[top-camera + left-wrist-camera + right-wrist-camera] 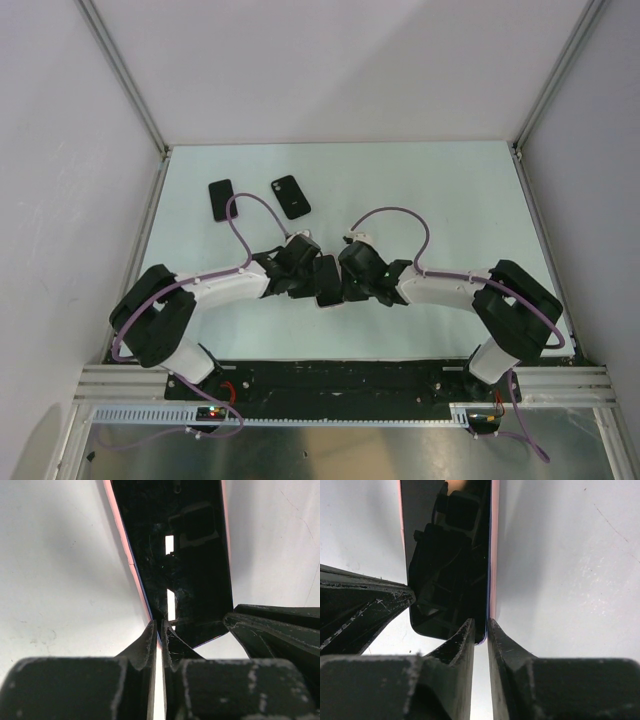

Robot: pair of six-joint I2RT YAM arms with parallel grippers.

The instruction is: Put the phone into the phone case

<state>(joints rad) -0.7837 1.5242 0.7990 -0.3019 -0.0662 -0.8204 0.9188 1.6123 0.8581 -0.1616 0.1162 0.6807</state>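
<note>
A black glossy phone with a pink edge [327, 283] is held above the table's middle between both grippers. My left gripper [310, 280] is shut on one long edge near a corner; in the left wrist view the phone [192, 555] runs away from the shut gripper [161, 629]. My right gripper [347, 282] is part open at the opposite long edge; in the right wrist view the phone [447, 555] rises from the gripper [481, 629]. A black phone case with a camera cutout [290, 197] lies flat on the table beyond the grippers.
A second flat black slab [221, 200] lies left of the case; I cannot tell whether it is a phone or a case. The right gripper's finger [272, 627] shows in the left wrist view, the left one's finger [362, 602] in the right. White walls enclose the table.
</note>
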